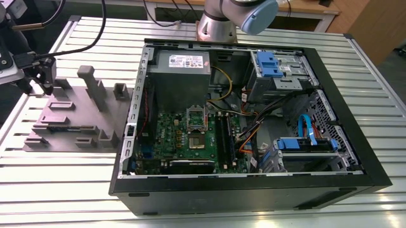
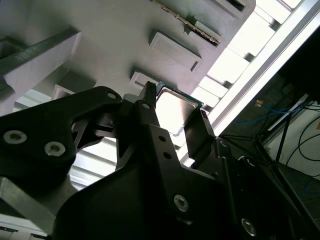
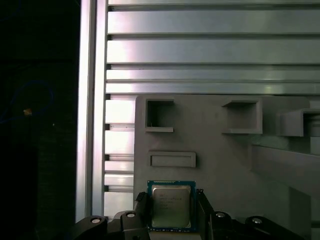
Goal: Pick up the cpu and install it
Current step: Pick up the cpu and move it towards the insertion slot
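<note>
Well, at the exterior view's left the jaws (black, two-fingered) are clamped on opposite edges of the cpu (image 3: pixel 171 206), at the grey holder tray (image 1: pixel 70 121) on the slatted tabletop (image 1: pixel 57 180); rightward lies the open computer case (image 1: pixel 254 185).

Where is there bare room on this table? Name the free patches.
Bare table slats lie in front of the grey fixture and beside the computer case at the exterior view's right. Crowded: the fixture's corner by the claw and cpu, and inside the case.
</note>
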### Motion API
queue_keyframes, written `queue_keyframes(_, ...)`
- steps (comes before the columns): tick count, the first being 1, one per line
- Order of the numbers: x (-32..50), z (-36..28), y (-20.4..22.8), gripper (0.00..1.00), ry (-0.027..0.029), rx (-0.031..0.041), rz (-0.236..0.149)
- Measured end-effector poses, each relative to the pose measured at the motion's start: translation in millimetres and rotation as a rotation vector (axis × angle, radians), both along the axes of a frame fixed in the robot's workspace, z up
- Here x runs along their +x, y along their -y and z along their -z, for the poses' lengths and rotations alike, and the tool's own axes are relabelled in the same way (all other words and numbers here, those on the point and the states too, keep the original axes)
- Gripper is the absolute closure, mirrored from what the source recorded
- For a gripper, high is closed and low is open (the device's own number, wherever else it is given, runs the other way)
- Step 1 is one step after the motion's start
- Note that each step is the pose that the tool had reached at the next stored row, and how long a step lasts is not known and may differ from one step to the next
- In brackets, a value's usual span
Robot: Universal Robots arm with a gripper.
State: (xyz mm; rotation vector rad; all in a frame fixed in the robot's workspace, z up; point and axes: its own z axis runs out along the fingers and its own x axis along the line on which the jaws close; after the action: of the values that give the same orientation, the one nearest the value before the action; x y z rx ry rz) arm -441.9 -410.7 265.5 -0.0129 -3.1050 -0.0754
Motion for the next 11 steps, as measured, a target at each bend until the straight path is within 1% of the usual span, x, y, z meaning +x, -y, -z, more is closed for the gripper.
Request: queue_keyframes(11,0.1,-6.0,0.0,0.53,0.0004,0.0003,0.000)
